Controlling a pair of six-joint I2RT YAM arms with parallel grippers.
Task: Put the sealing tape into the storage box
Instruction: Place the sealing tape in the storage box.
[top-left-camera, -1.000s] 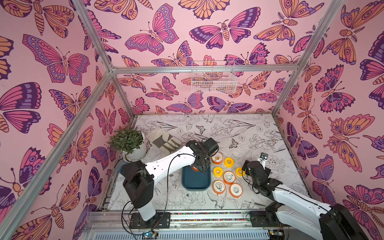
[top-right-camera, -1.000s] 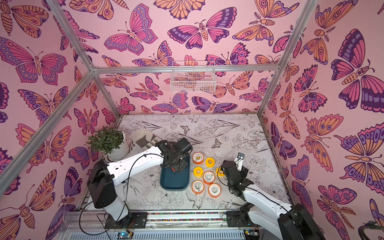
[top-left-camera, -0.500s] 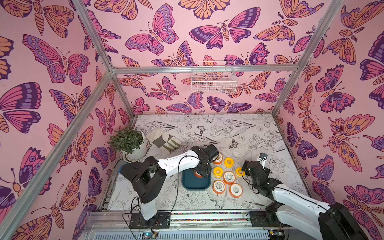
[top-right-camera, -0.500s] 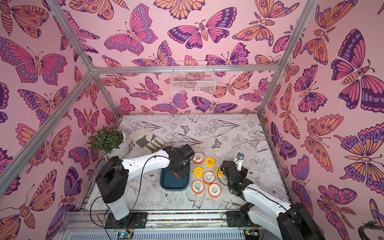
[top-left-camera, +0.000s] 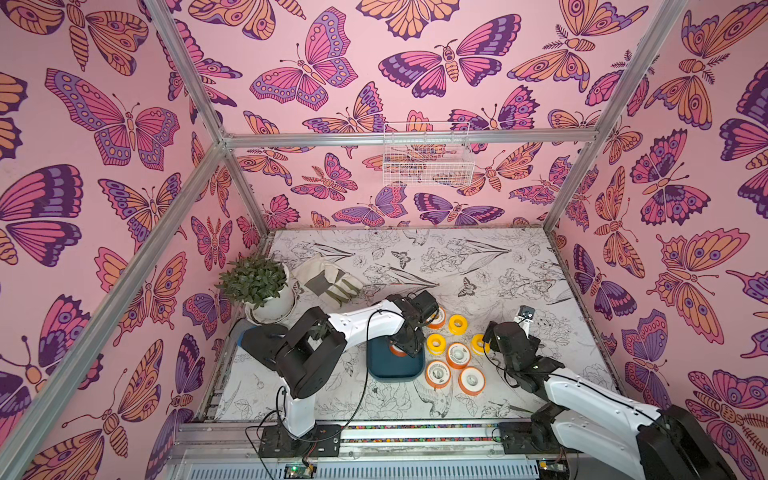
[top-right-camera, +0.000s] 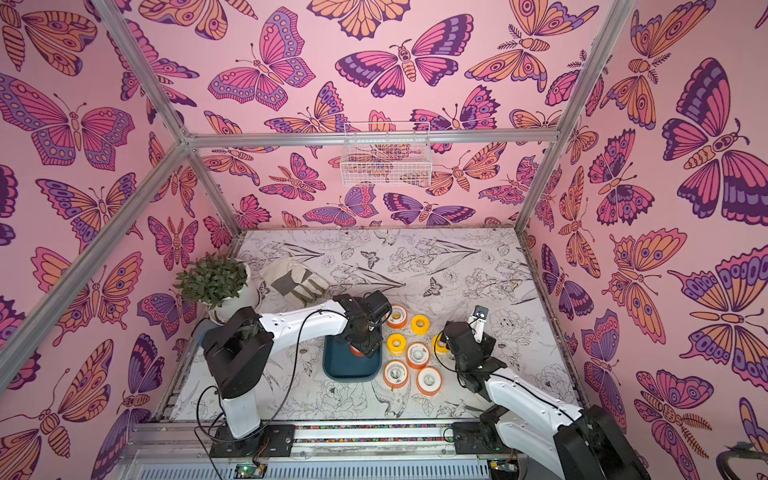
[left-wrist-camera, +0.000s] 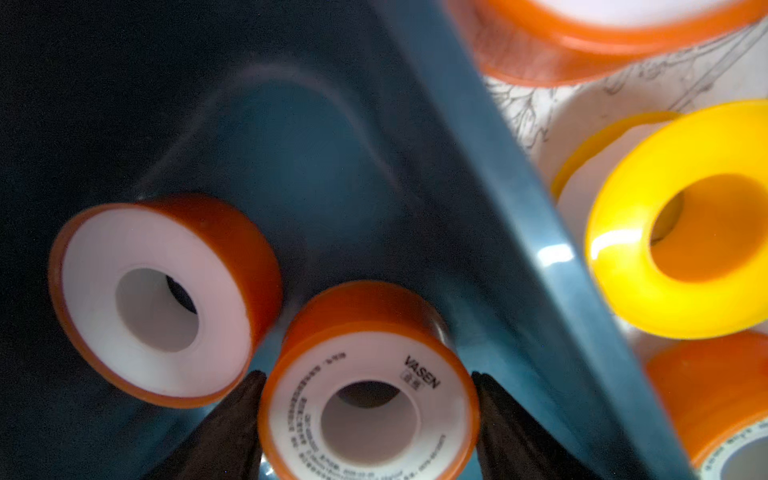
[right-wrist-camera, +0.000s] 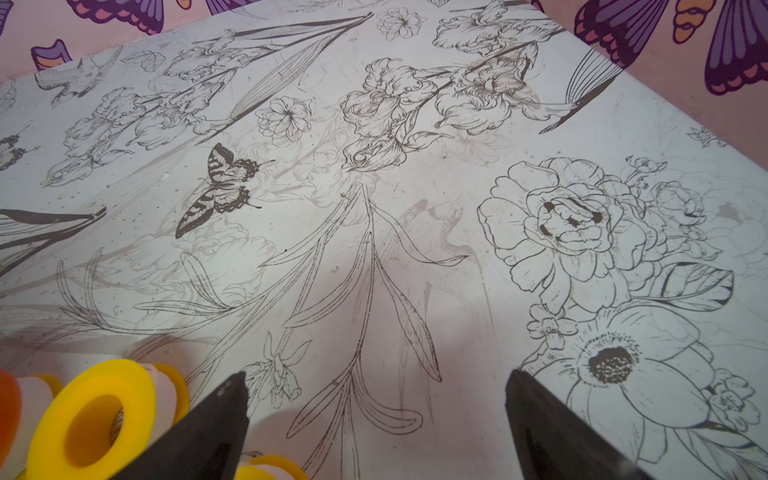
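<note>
In both top views the left claw (top-left-camera: 405, 347) has sunk lower into the storage box (top-right-camera: 349, 370), so one drop is nearly done; more sealing tape (top-left-camera: 458, 355) waits on the desk (top-left-camera: 478, 270). Left wrist view: an orange white-faced spool (left-wrist-camera: 365, 361) sits between the fingers (left-wrist-camera: 232, 419) beside another spool (left-wrist-camera: 91, 286), pinched or released I cannot tell. Right wrist view: right claw (right-wrist-camera: 376, 374) spread apart, empty.

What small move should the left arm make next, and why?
Probably open the left gripper wider and lift it straight up. Its fingers flank an orange sealing tape spool that is already inside the storage box, beside a second orange spool; whether they pinch it is unclear. Other spools lie outside the box.
</note>
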